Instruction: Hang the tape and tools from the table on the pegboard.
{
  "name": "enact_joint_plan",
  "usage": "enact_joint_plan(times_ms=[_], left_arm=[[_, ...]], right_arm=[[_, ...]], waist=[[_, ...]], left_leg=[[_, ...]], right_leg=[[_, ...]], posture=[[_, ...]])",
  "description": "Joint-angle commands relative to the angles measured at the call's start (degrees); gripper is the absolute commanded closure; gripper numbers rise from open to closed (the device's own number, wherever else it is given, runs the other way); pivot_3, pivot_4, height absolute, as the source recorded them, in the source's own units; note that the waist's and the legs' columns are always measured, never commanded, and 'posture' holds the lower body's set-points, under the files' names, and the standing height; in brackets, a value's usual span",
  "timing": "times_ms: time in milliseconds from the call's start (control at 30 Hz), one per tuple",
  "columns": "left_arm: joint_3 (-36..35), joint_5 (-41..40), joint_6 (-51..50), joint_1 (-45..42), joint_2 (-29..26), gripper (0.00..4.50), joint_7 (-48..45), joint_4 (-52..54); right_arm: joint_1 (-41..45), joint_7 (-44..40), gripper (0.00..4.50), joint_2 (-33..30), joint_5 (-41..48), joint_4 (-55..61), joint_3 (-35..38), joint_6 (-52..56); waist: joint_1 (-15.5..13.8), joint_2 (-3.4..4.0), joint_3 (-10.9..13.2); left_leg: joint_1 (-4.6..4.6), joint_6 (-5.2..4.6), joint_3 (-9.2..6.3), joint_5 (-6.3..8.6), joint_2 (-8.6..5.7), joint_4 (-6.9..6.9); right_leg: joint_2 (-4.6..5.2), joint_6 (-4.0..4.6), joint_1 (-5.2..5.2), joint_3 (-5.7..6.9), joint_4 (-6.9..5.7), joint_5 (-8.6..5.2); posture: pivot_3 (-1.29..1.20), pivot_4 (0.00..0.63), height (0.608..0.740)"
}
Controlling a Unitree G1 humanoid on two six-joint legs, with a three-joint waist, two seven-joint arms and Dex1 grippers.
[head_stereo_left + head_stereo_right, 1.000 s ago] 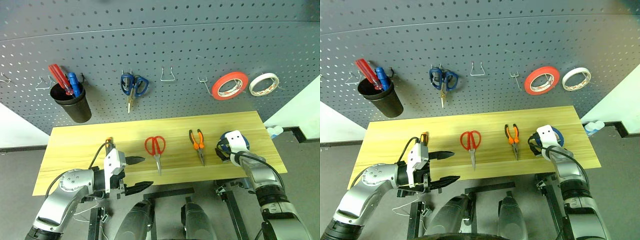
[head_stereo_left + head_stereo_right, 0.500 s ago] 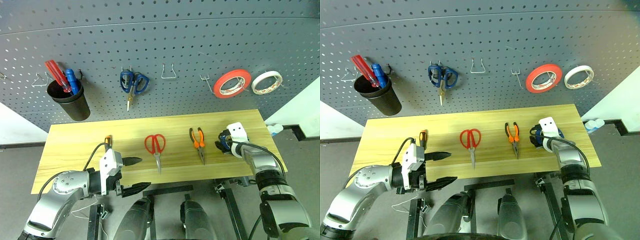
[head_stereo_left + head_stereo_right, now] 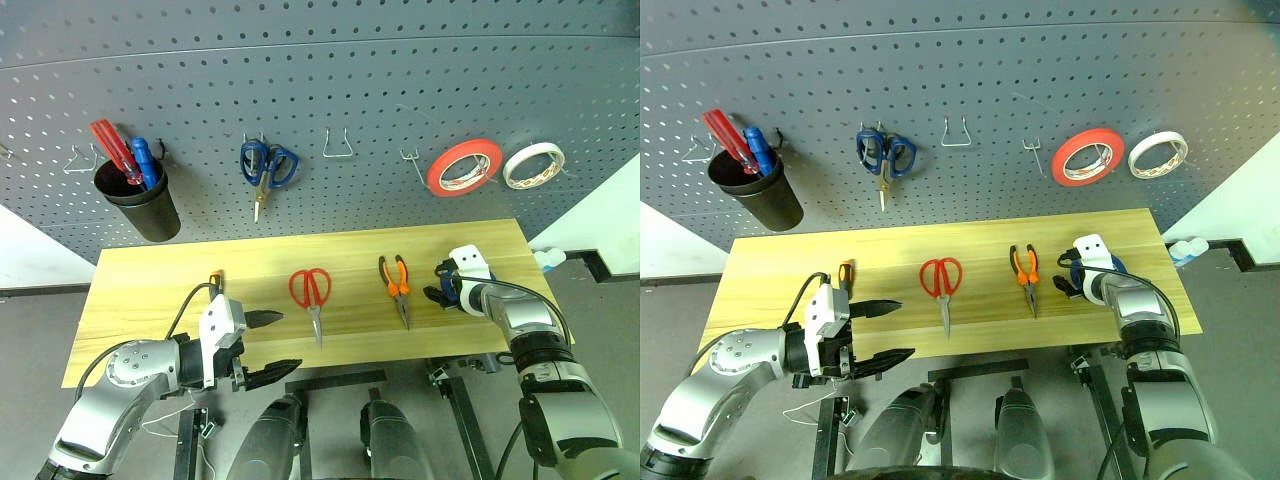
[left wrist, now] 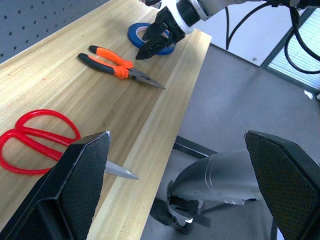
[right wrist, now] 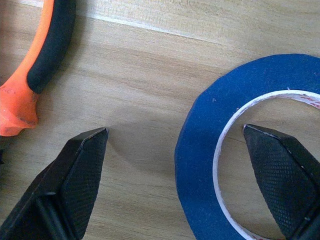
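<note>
Gaping wide, the right gripper (image 5: 175, 145) is sitting low over the tape (image 5: 210, 130), one finger over the wood beside the roll and the other over its white core, nothing clamped; whether the fingers are touching the table (image 3: 150, 290) I cannot tell. Tape is lying flat near the table's right end, partly hidden under the gripper in the head views. Pliers (image 3: 396, 288) are lying just left of it, handles toward the pegboard (image 3: 330, 90), tip toward the front edge. Scissors (image 3: 312, 297) are lying mid-table, blades pointing at the front edge. Screwdriver (image 3: 845, 274) is lying toward the left, partly hidden behind the left arm.

Left gripper (image 3: 270, 346) is also standing open and empty, hanging at the front edge, left of the scissors, pointing right.

On the pegboard are hanging blue scissors (image 3: 266, 170), a red roll (image 3: 463, 168), a white roll (image 3: 529, 165) and a black cup (image 3: 143, 203) holding tools.
</note>
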State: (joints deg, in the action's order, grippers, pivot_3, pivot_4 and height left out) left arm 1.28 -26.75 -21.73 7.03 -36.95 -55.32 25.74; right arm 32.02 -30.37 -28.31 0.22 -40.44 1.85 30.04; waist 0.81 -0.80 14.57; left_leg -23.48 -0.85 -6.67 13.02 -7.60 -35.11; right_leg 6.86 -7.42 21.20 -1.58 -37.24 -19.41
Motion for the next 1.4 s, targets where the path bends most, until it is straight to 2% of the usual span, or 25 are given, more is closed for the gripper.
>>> enact_joint_plan(times_ms=[33,167,467,733,967,1133,1400], left_arm=[[-0.3,-1.1,0.5,0.5,0.0,0.02,0.2,2.2],[-0.1,-1.1,0.4,0.1,0.1,0.0,0.6,2.3],[0.4,-0.9,0.5,-0.9,0.5,0.0,0.8,1.8],[1.2,-0.2,0.9,-2.2,1.4,0.0,0.6,0.4],[1.7,0.3,1.9,-3.4,1.9,0.0,0.4,-1.2],[2.3,0.7,3.7,-5.1,3.1,0.0,0.3,-3.1],[3.1,1.2,4.9,-7.9,4.9,0.0,0.2,-6.3]], right_arm=[[-0.9,-0.4,0.0,-0.3,-0.6,-0.6,-1.1,1.2],[-1.2,0.0,0.84,-0.6,-0.7,-0.1,-1.1,0.9],[-0.7,0.8,3.76,-0.6,-0.4,0.5,-0.8,0.6],[-0.7,1.0,3.84,-0.8,-0.2,2.5,-0.8,1.2],[-4.1,0.2,3.84,-2.1,0.2,10.4,-0.6,4.1],[-9.2,-1.1,3.84,-3.7,1.2,21.0,0.0,8.6],[-20.0,-2.4,3.84,-6.2,5.2,45.6,2.1,20.0]], waist=[[0.0,0.0,0.0],[0.0,0.0,0.0],[-0.2,0.0,0.0],[-0.2,0.0,0.0],[-0.2,0.02,0.0],[-0.2,0.04,0.0],[-0.1,0.11,-0.1]], left_leg=[[0.0,0.0,0.0,0.0,0.0,0.0],[0.0,0.01,0.0,0.0,0.01,0.02],[-0.01,0.01,0.0,0.01,0.01,0.03],[-0.03,0.02,-0.01,0.01,0.0,0.04],[-0.19,0.28,-0.01,-0.11,0.01,0.07],[-0.53,0.38,-0.01,-0.17,0.0,0.0],[-0.91,0.56,-0.01,-0.29,0.01,-0.03]], right_leg=[[0.0,0.0,0.0,0.0,0.01,0.0],[0.0,0.0,0.0,0.0,0.03,0.0],[0.0,0.01,0.0,0.01,0.05,0.0],[0.0,0.0,0.02,0.04,0.06,0.01],[-0.01,0.0,0.18,0.11,0.06,0.01],[-0.01,-0.01,0.27,0.14,0.04,0.01],[-0.04,-0.04,0.72,0.14,-0.12,0.03]], posture=[[0.05,0.285,0.74],[0.05,0.285,0.74],[0.05,0.275,0.74],[0.04,0.264,0.74],[0.03,0.242,0.74],[0.02,0.227,0.74],[0.0,0.198,0.74]])
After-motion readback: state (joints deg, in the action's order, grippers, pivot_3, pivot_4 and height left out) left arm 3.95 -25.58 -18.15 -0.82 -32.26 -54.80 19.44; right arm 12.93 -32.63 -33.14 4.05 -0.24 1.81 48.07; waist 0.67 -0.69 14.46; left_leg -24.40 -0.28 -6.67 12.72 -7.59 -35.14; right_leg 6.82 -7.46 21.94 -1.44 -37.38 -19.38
